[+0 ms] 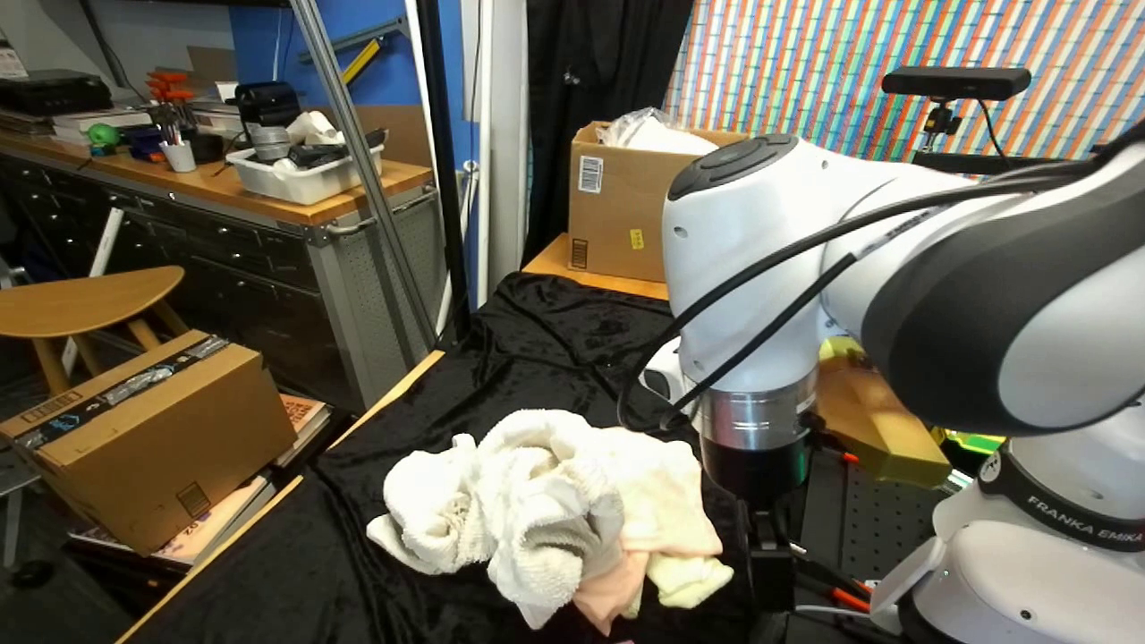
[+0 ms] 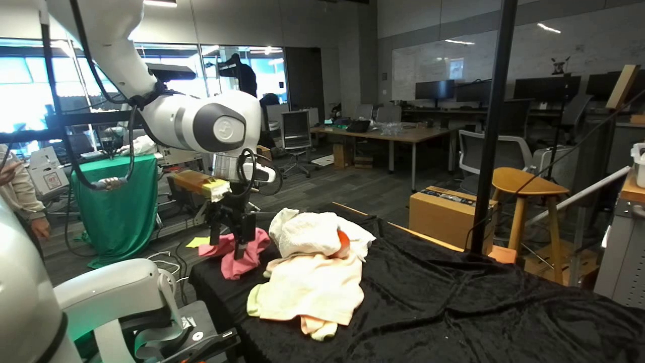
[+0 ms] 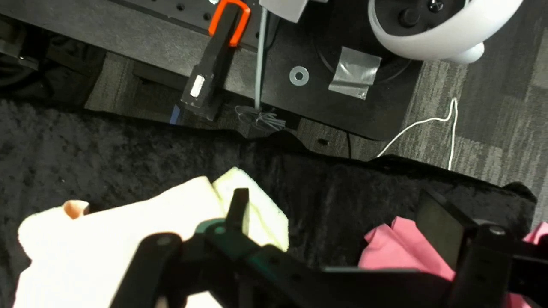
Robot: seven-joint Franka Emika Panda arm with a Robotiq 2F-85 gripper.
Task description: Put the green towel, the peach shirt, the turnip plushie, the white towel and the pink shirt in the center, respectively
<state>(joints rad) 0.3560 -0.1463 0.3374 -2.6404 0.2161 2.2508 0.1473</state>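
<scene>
The fingers point(image 3: 441, 229) stood spread near the pink shirt point(image 3: 402, 253). Closing there risked snagging the green towel point(image 3: 267, 218), whose corner showed between them.

Towel point(image 2: 307, 235) partly on one shirt point(image 2: 312, 286), another shirt point(image 2: 233, 267) alongside, seemingly under end effector point(image 3: 340, 220)

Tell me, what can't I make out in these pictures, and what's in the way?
Green towel: only edges show in both exterior views; the peach shirt hides the rest.
Orange patch: mostly hidden by the white towel in an exterior view; whether it is the turnip plushie, I can't tell.
Pink shirt: in the wrist view, partly behind a gripper finger and cut off by the right edge.
Person at the left edge of an exterior view: face cut off.
</scene>
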